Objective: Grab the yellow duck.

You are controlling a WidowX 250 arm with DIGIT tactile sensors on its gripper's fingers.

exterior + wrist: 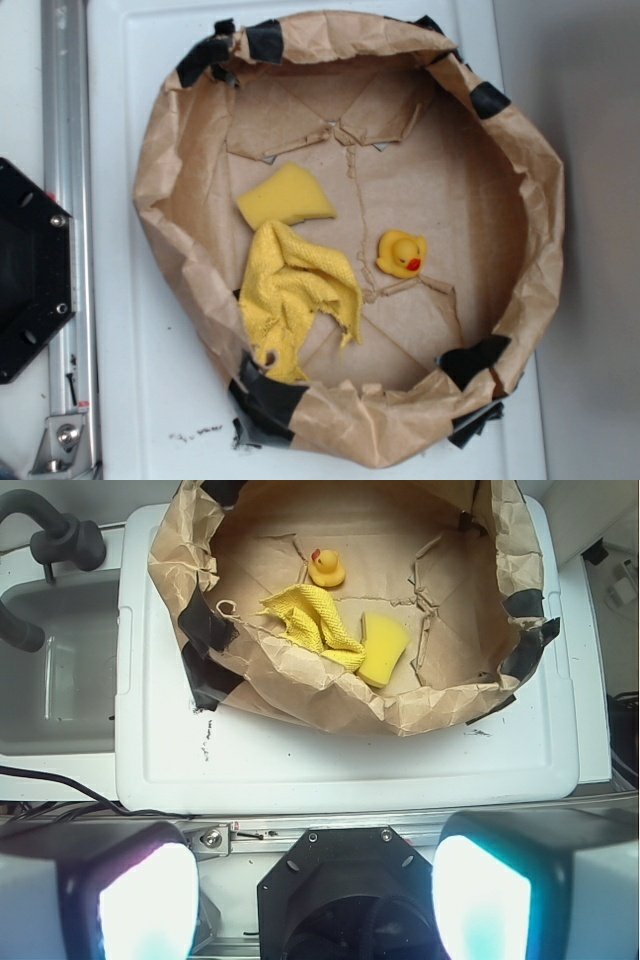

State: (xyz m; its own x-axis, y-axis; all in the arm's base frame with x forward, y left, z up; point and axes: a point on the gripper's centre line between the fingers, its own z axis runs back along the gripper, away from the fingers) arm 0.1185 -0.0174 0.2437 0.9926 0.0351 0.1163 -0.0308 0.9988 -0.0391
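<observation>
Your gripper (315, 880), fingers apart, hangs back over the robot base, well short of the paper basin (540, 200), where the duck (402, 253) sits alone on bare floor right of the cloth (290, 290) and sponge (285, 195), leaving you a clear approach.

You have a white plastic surface (140, 400) carrying a brown paper basin (545, 200) patched with black tape (265, 395). A few dark specks (195, 434) lie on the white just beside the basin's taped edge.
</observation>
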